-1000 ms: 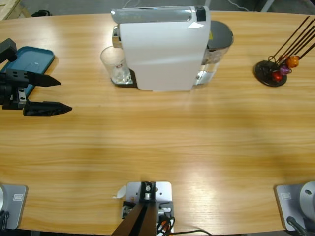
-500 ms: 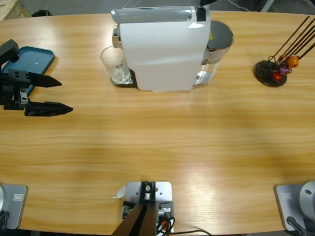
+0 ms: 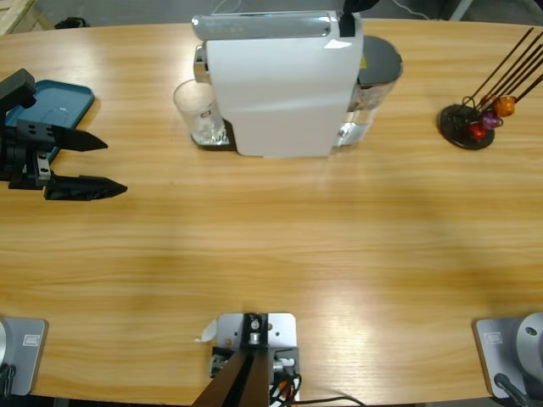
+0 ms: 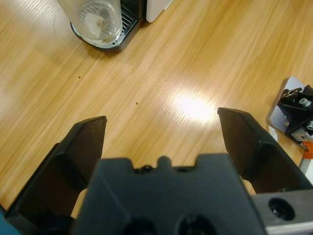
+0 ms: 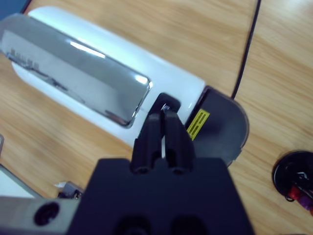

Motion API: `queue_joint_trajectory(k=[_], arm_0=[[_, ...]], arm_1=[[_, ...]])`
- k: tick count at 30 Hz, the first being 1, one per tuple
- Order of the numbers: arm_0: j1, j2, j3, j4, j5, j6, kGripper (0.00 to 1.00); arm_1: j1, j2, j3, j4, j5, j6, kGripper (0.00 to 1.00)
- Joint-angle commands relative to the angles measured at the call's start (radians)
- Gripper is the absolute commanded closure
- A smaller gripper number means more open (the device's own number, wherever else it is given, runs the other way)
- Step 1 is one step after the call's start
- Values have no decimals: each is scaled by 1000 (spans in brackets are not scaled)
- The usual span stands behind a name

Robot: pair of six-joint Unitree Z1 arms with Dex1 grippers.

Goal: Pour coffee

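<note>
A white coffee machine (image 3: 280,85) stands at the table's far middle. A clear glass tumbler (image 3: 198,113) sits on its drip tray (image 4: 117,41), also seen in the left wrist view as the tumbler (image 4: 97,17). No coffee shows in the glass. My left gripper (image 3: 116,166) hovers open at the table's left side, well short of the tumbler, with nothing between its jaws (image 4: 161,117). My right gripper (image 5: 163,115) is shut, its tips right over the black button (image 5: 168,103) on the machine's top rear. In the high view only its tip (image 3: 350,8) shows.
A teal tray (image 3: 59,100) lies at the far left behind the left gripper. A black capsule holder (image 3: 468,125) with orange and red capsules stands at the far right. The machine's grey water tank (image 3: 380,61) sits to its right, and a black cable (image 5: 247,44) runs behind it.
The left gripper has hardly moved. The right gripper's black tip has come further into view above the machine's top rear.
</note>
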Motion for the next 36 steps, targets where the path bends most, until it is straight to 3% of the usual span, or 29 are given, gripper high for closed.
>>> queue_joint_trajectory(k=[1, 10, 17, 21, 22, 23, 24, 25, 33, 36], arm_0=[[-4, 29, 32, -7, 15, -14, 13], [-4, 32, 32, -7, 14, -14, 13], [-4, 27, 34, -9, 9, -14, 13], [-7, 7, 34, -7, 4, -18, 13], [-8, -2, 34, -7, 3, -20, 13], [-9, -13, 34, -6, 3, -24, 13], [-10, -27, 35, -3, 2, -31, 13], [-12, -43, 36, 4, 1, -35, 13], [-46, -174, 43, 80, -22, -150, 13], [-67, -227, 44, 80, -26, -151, 13]], arm_1=[[36, 153, 25, 72, -10, -10, 1000], [46, 38, -161, 126, -170, -35, 1000], [63, -84, -186, 151, -195, -13, 1000], [64, -166, -89, 156, -187, -5, 1000], [71, -200, -12, 147, -192, -5, 899], [82, -237, 79, 126, -201, -5, 335], [92, -280, 173, 95, -201, -5, 36], [103, -331, 260, 53, -198, -5, 0], [124, -622, 652, -130, -139, -6, 0], [124, -727, 823, -297, -169, -23, 0]])
